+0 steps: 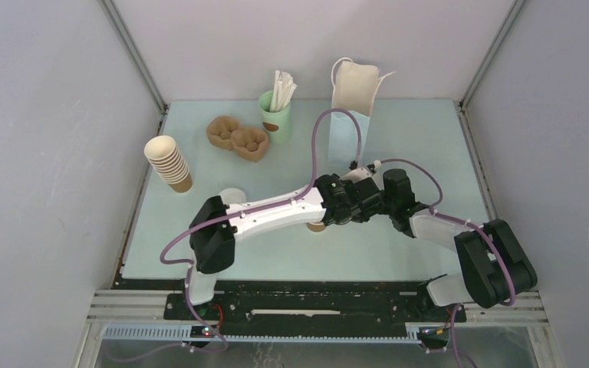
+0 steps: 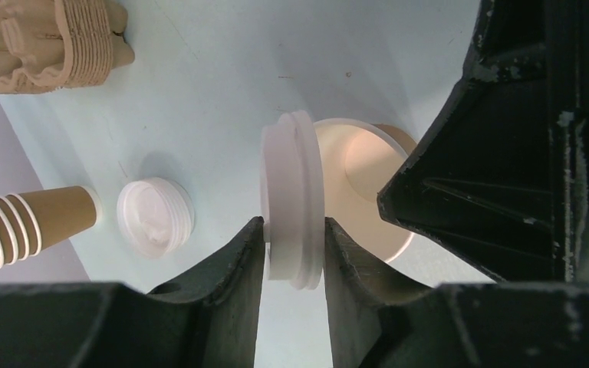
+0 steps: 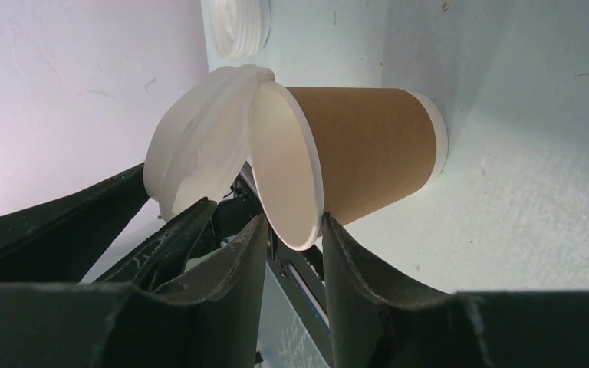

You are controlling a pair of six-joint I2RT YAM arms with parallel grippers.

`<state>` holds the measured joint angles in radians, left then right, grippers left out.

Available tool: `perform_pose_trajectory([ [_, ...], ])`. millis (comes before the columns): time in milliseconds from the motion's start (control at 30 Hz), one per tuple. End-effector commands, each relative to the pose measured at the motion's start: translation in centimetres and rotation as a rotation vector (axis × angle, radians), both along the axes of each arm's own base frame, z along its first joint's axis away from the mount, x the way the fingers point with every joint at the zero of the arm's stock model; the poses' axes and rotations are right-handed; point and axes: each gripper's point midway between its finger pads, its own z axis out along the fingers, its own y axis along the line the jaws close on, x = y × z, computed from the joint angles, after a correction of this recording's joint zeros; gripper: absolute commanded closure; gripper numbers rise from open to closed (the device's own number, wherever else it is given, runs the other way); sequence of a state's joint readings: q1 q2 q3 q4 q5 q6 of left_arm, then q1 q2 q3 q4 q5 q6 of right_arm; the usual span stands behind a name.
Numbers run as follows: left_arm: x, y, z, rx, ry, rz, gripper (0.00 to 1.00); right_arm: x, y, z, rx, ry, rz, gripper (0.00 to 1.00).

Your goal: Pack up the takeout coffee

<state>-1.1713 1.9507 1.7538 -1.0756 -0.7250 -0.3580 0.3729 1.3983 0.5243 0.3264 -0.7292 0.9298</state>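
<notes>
On the pale green surface, the paper bag stands near, beyond the right fingers, which pinch the brown cup by its rim. The left fingers clamp the white lid edgewise at its mouth, unseated. Capping and bagging remain.

Pale green table. Back row, left to right: pulp carrier, green cup with white sticks, tall bag upright. Left edge: cup stack. Spare lids near stack, toward middle. Coffee cup mid-table, mostly hidden under arms; contact with table unclear.
</notes>
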Motion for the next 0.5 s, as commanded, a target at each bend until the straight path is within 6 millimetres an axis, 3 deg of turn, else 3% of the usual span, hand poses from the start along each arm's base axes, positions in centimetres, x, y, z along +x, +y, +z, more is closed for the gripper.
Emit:
perform_pose_trajectory([
  [0,-0.4,-1.2,-0.2,-0.051,0.013,-0.006,0.61,0.5,-0.1,0.5,-0.004,-0.041,-0.023,0.59],
  [467,-1.0,-2.1,-1.2,-0.076,0.054,-0.012,0.61,0.8,0.0,0.3,-0.002,-0.041,-0.030,0.65],
])
